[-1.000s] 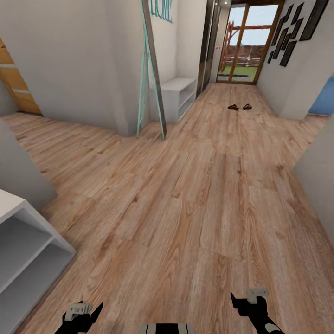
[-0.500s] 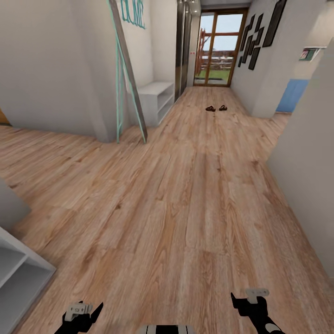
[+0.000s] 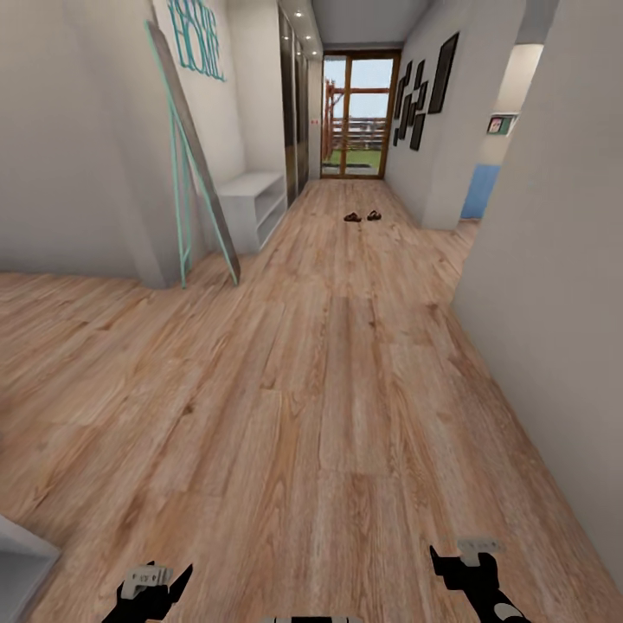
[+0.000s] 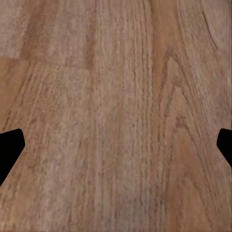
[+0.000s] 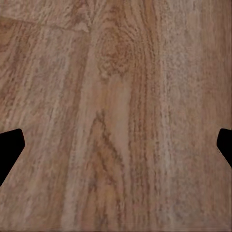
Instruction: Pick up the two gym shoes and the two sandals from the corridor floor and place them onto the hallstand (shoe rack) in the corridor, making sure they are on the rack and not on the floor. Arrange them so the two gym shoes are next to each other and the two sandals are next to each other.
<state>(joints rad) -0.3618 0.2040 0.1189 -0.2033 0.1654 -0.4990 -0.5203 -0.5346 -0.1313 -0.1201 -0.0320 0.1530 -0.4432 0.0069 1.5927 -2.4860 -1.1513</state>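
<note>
The two sandals (image 3: 362, 216) lie side by side far down the corridor floor (image 3: 329, 389), small and dark brown, a long way ahead of both arms. The gym shoes are out of view. My left gripper (image 3: 157, 582) and right gripper (image 3: 467, 561) hang low at the near edge of the head view, over bare planks. In the left wrist view the left gripper (image 4: 116, 150) is open, fingertips (image 4: 9, 147) wide apart over wood grain. The right gripper (image 5: 116, 150) is open in the same way, with nothing between its fingertips (image 5: 9, 147). I cannot tell which white unit is the hallstand.
A white bench (image 3: 253, 204) stands against the left wall beyond a leaning teal-framed mirror (image 3: 192, 156). A white-grey unit's corner (image 3: 16, 558) pokes in at the near left. A wall (image 3: 554, 285) closes the right side. A glass door (image 3: 358, 117) ends the corridor.
The whole head view has swung, so the camera moved: the near shelf unit has slid almost out at the left and the right wall has come in. Both grippers keep their pose.
</note>
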